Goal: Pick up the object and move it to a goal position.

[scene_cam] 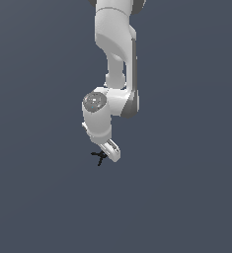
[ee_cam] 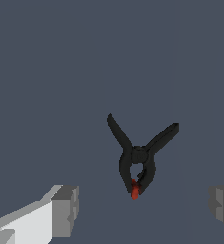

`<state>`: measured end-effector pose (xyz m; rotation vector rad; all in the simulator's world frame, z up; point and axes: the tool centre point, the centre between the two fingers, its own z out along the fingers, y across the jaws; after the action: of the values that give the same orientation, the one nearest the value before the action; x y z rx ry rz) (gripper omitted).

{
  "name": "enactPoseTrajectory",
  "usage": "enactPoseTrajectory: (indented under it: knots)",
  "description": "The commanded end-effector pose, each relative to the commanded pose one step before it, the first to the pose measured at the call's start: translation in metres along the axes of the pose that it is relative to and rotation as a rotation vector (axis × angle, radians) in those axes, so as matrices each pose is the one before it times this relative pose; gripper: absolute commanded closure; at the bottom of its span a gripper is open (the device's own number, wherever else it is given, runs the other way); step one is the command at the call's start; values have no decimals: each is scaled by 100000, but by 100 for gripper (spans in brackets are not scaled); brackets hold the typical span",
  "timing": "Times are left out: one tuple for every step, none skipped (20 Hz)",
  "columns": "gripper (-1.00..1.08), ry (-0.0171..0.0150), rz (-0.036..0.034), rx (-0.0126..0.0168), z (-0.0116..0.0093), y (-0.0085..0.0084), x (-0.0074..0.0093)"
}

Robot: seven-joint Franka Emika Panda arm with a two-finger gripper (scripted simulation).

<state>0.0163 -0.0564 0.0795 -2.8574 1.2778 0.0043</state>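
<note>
Object [scene_cam: 99, 157] just beside the gripper [scene_cam: 111, 151], on the exterior view's left — between the two spread fingers [ee_cam: 61, 209] in the wrist view, touching neither.

The object [ee_cam: 138, 159] is black with a small red tip, set against a plain slate-blue ground [ee_cam: 46, 71]. The gripper [ee_cam: 144, 209] beside the object is white with grey fingertips [ee_cam: 66, 209], and the arm [scene_cam: 115, 54] is white with grey trim.
</note>
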Motion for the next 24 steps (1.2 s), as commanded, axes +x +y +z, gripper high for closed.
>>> enactPoseTrajectory:
  knots:
    - [-92, 287, 5065, -305, 581, 294, 327]
    - [-92, 86, 1564, -110, 189, 95, 104]
    - [-92, 81, 1398, -99, 169, 83, 94]
    - [-92, 74, 1233, -87, 149, 73, 84]
    - [-92, 66, 1068, -76, 129, 63, 74]
    - [-92, 57, 903, -64, 109, 53, 63]
    - [-92, 48, 739, -52, 89, 43, 52]
    - [-92, 38, 575, -41, 69, 33, 41]
    - [-92, 28, 412, -29, 49, 24, 30]
    - [-92, 16, 243, -17, 30, 13, 16]
    - [-92, 6, 84, -6, 10, 6, 7]
    - [-92, -58, -509, -7, -37, -9, -37]
    - [-92, 0, 0, 0, 38, -1, -2]
    - [-92, 0, 0, 0, 114, -3, -7]
    - [-92, 2, 49, 1, 188, 16, 12]
    - [-92, 0, 0, 0, 264, -6, -17]
    - [-92, 2, 69, 2, 337, 22, 11]
    - [-92, 2, 49, 1, 411, 13, -5]
    - [-92, 2, 49, 1, 483, 13, -11]
    - [-92, 2, 69, 1, 552, 21, -7]
    - [-92, 3, 69, 1, 598, 20, -10]
    - [-92, 3, 69, 1, 533, 19, -3]
    - [-92, 3, 49, 1, 451, 8, -3]
    - [-92, 5, 49, 1, 368, 4, 8]
